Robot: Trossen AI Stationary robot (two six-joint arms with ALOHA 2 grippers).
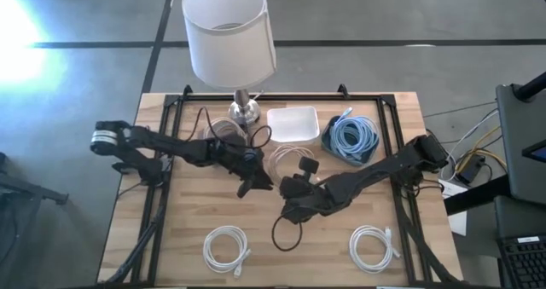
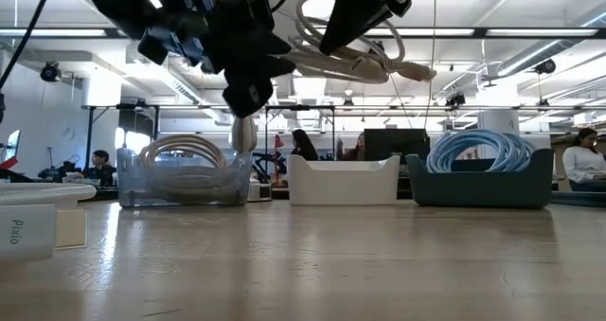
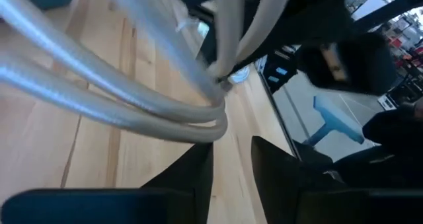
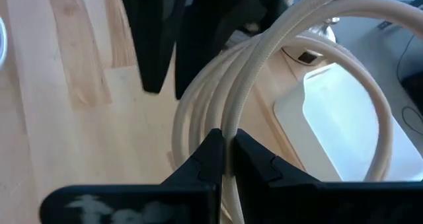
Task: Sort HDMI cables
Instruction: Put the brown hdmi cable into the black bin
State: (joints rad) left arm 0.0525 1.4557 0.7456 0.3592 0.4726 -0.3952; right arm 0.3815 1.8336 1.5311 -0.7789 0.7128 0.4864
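Observation:
A beige HDMI cable coil (image 1: 286,159) hangs in the air over the middle of the table, with my right gripper (image 4: 228,139) shut on it. In the low view the coil (image 2: 352,61) is well above the tabletop, its plug end (image 2: 418,72) sticking out sideways. My left gripper (image 3: 231,154) is open, just left of the coil. Its two fingers point at the coil's strands (image 3: 165,108) with a gap between them and nothing in it. Two white coils (image 1: 226,246) (image 1: 374,246) lie flat near the table's front edge. My right gripper pinches the rim of the beige coil (image 4: 232,121) between its two fingers. One turn sits between the fingertips and the other turns pass beside them. The fingers lie across the strands. The coil is lifted clear of the table and stands up beyond the fingers.
Three bins stand in a row at the back. The clear one (image 1: 223,132) holds a beige coil, the white one (image 1: 293,124) shows nothing inside, and the blue one (image 1: 350,141) holds light blue coils. A lamp (image 1: 230,33) stands behind them. A black frame (image 1: 162,153) borders the work area.

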